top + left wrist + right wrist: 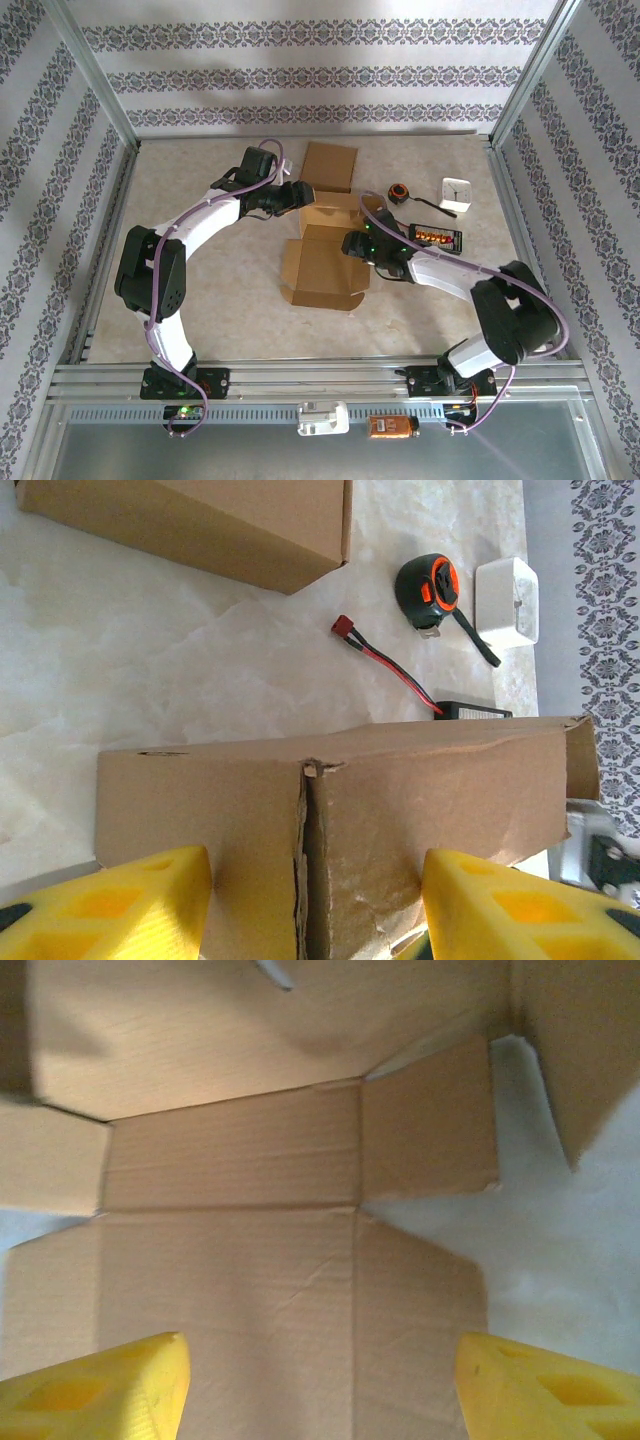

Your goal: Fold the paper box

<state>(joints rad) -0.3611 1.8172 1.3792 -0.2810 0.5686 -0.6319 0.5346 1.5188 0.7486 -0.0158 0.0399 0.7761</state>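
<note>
box: brown corrugated cardboard box (322, 262) part-folded, flaps spread, mid beige marbled tabletop (220, 300), between both arms | left claw (318, 880): jaws about half apart; yellow fingers (140, 900) set against a raised box wall; not pinching it | right claw (320, 1365): jaws wide; over the box's flat inner panels; holding nothing

The left gripper (316, 905) holds its yellow jaws apart astride a torn, creased panel of the paper box (420, 790). Beyond, on the marble tabletop (150, 660), lie a tape measure (428, 588), a red-plugged cable (385, 662) and a white block (507, 602).
</note>
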